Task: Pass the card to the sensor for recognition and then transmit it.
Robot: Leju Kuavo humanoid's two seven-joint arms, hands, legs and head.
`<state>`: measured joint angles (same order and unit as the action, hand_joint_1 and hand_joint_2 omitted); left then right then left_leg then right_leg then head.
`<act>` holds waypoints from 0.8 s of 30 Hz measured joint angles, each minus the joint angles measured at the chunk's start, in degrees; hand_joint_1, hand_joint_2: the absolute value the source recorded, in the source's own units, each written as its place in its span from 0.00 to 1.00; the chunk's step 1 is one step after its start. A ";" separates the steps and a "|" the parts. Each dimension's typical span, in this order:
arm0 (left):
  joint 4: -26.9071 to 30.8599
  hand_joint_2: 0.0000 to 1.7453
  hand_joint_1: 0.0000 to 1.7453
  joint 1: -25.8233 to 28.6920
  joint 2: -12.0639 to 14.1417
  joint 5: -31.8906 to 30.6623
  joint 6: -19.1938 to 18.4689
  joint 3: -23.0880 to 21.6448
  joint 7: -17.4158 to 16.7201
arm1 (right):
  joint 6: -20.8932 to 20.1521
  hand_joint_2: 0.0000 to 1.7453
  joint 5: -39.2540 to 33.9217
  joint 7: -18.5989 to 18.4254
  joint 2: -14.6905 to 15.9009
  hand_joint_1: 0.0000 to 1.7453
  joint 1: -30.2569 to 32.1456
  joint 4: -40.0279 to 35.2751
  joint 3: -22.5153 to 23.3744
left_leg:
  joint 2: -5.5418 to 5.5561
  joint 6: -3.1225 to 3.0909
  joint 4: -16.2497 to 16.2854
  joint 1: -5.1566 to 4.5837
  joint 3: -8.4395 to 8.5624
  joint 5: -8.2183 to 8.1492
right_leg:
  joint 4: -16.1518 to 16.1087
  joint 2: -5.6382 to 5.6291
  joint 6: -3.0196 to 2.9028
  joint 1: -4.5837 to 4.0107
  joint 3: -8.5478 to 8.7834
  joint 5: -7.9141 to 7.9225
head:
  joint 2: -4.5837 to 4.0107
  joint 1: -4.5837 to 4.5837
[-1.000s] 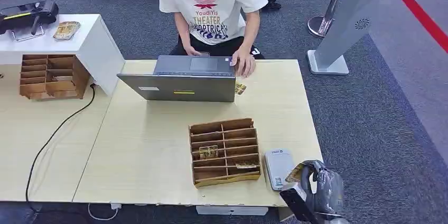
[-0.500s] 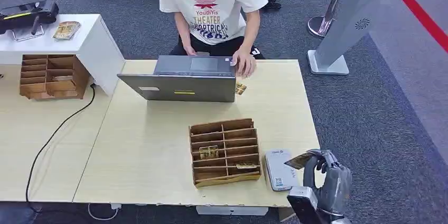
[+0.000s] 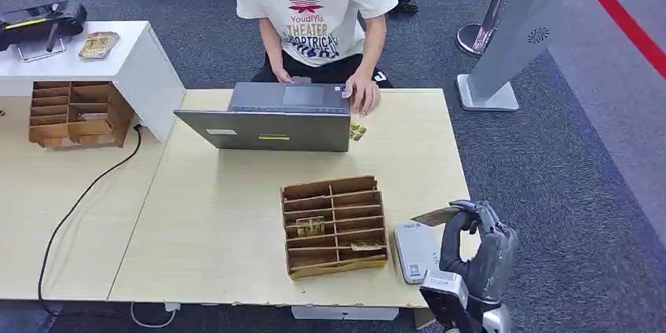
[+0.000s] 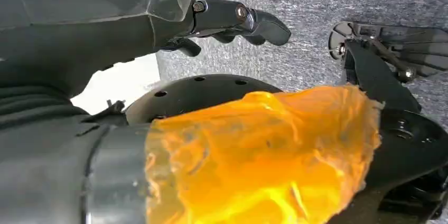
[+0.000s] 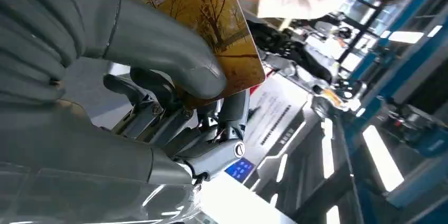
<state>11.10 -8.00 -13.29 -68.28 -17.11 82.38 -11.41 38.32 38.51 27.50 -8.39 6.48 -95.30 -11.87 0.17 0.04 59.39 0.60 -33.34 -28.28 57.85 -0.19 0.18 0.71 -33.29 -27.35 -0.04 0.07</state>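
Card, thin and rectangular with a golden-brown tree print (image 3: 437,216), is pinched between the thick grey thumb and the darker fingers of the right hand (image 3: 477,248); the right wrist view confirms the thumb pressed against the printed face (image 5: 211,23) with the fingers behind it. In the head view the card is held roughly flat, raised above the near right corner of the light wooden table (image 3: 236,223), over the far end of the small white flat sensor unit (image 3: 415,251), and not touching it. The sensor lies just beside the right side of the brown wooden compartment tray (image 3: 334,225), which holds cards in two of its slots. A grey open laptop (image 3: 271,119) stands at the far side of the table, and a person in a white printed T-shirt (image 3: 314,3) sits behind it with one hand at the laptop's right corner; another small card (image 3: 357,131) lies on the table near that hand. The left hand (image 4: 232,20) hangs above grey carpet, with its dark fingers open and nothing in them. A second wooden tray (image 3: 75,113) rests on the adjoining table at left.
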 joint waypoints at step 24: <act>0.00 0.00 0.00 -1.61 -0.07 -2.71 -0.28 -3.04 -2.32 | -0.24 1.00 7.19 -14.82 -2.58 1.00 -32.61 13.67 -17.73 | -0.02 0.02 0.01 0.01 0.01 0.03 | 0.07 -0.03 -0.01 0.00 -0.01 0.01 | 0.00 0.02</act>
<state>11.10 -9.61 -13.35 -70.99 -17.40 79.34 -13.73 38.07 45.70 12.68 -10.97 -26.13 -81.63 -29.60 0.16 0.07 59.39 0.61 -33.33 -28.26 57.92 -0.22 0.17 0.71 -33.30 -27.34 -0.04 0.09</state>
